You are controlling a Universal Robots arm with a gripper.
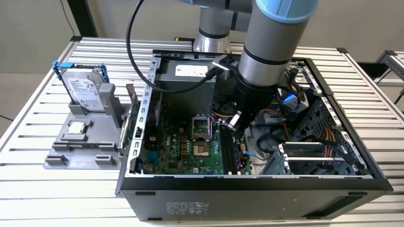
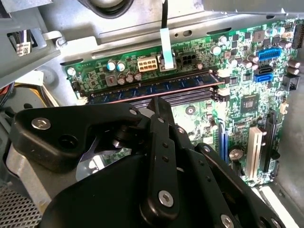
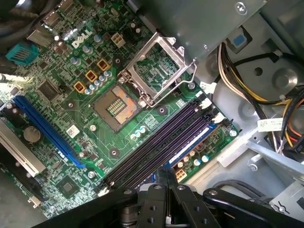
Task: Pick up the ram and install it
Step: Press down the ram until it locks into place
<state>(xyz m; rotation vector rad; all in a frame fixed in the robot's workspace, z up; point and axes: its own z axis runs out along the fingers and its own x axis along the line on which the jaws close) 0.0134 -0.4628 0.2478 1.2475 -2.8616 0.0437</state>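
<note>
my pincer (image 1: 230, 122) low over the memory slots, the ram (image 2: 152, 88) in a slot

in the exterior view my grey and blue arm (image 1: 271, 42) reaches down into the open black computer case (image 1: 252, 189), and my pincer hangs just above the green motherboard (image 1: 183, 151). at the exterior view's left, outside the case, a boxy silver hard drive in a blue frame (image 1: 82, 90) stands upright on a grey plastic holder (image 1: 82, 151), with a small square silver chip (image 1: 77, 126) lying flat below it.

in the second wrist view the black links of my pincer (image 2: 159, 102) fill the foreground. beyond them the ram, a slim bluish-green stick with dark chips, stands on edge in the slot nearest the board's edge, beside the dark empty slots (image 2: 190, 97).

in the first wrist view my pincer (image 3: 164, 173) sits near one end of the slots, the ram (image 3: 190, 147) alongside the purple-black ones (image 3: 156, 142), and the open metal processor socket (image 3: 116, 102) lies further in. i cannot tell whether my pincer is wide or narrow, nor whether it touches the ram.
</note>
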